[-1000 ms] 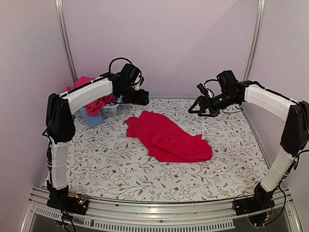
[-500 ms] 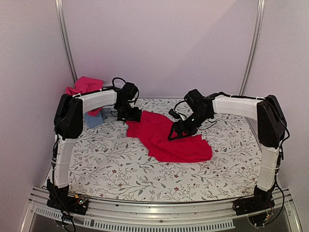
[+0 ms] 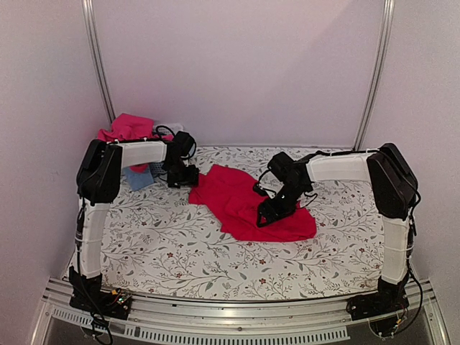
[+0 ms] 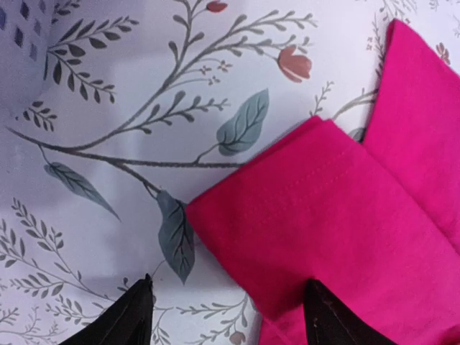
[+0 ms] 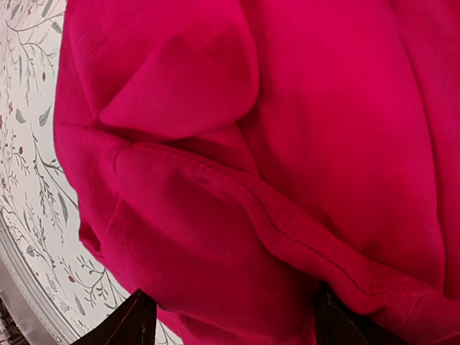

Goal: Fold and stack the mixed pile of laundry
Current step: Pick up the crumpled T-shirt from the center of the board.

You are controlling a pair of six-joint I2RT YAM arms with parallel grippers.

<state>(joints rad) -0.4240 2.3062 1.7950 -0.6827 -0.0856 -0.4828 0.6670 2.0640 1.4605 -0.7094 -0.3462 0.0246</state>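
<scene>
Garment under inspection: one large red piece (image 3: 248, 205) lies flat-crumpled on the floral-printed bench (image 3: 165, 244), roughly at centre, its long axis running from far left to near right. Left end effector (image 3: 188, 180) sits low at the far-left corner of this piece. The left wrist view shows its fingers (image 4: 133, 316) spread: one dark tip is over bare bench cover and the other over the hemmed, doubled corner of the cloth. Nothing is pinched between them. Right end effector (image 3: 267, 215) is down over the near-right part of the same piece, its arm reaching in from the right. The right wrist view shows its fingertips (image 5: 126, 323) also spread, a thick stitched ridge of red fabric lying in the gap between them. Whether the tips press the cloth cannot be told; no closed grip is visible. A loose flap stands folded over just beyond that ridge. Remaining laundry sits at the far-left corner behind the left arm: a pink piece (image 3: 129, 126) on top and a light blue piece (image 3: 138, 178) lower down by the bench edge, well apart from the red piece.
</scene>
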